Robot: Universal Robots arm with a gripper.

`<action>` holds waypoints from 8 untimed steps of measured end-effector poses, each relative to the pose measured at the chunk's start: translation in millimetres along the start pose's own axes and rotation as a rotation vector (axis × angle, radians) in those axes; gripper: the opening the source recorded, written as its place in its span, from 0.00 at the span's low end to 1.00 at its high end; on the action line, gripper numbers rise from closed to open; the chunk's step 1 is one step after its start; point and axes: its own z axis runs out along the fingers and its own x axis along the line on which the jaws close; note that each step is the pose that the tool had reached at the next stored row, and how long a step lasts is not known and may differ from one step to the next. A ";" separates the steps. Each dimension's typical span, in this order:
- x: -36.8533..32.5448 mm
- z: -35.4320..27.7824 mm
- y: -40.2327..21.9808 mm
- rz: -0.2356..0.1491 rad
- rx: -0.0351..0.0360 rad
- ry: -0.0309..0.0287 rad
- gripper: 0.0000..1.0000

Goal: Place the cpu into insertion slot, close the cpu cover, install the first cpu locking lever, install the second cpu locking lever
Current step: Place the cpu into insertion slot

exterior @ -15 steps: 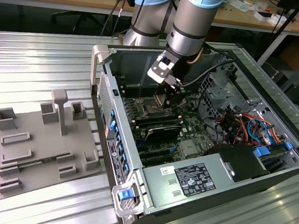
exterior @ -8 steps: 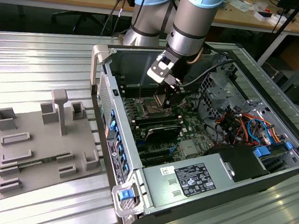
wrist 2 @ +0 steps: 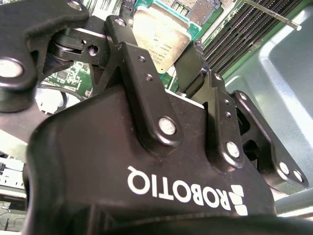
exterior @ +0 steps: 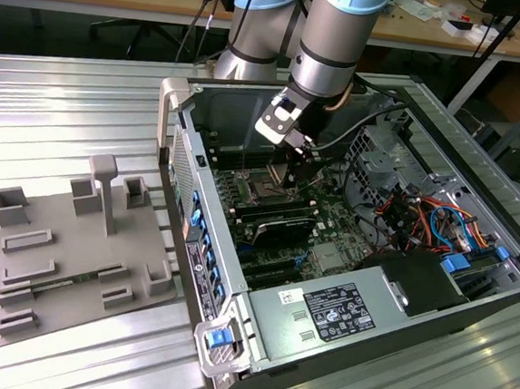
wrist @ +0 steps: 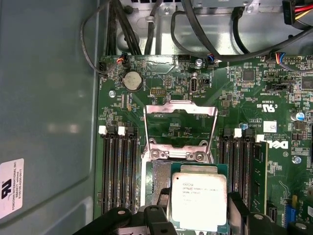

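Observation:
My gripper is shut on the cpu, a flat square chip with a silver-grey top, pinched between the two black fingers. The chip hangs just over the insertion slot, whose dark inside shows beside it and past it. The cpu cover, a silvery frame with a square cut-out, is swung open away from the slot. A thin metal lever rod sticks out beside the slot. In the exterior view the gripper is down inside the open computer case over the slot.
Long black memory slots run on both sides of the slot. Black cables hang above the board, and the grey case wall stands close by. A grey fixture lies outside the case at the exterior view's left. A power supply sits at the case's near end.

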 end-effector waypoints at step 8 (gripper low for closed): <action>0.1 -0.2 -5.2 0.000 0.0000 0.0001 0.55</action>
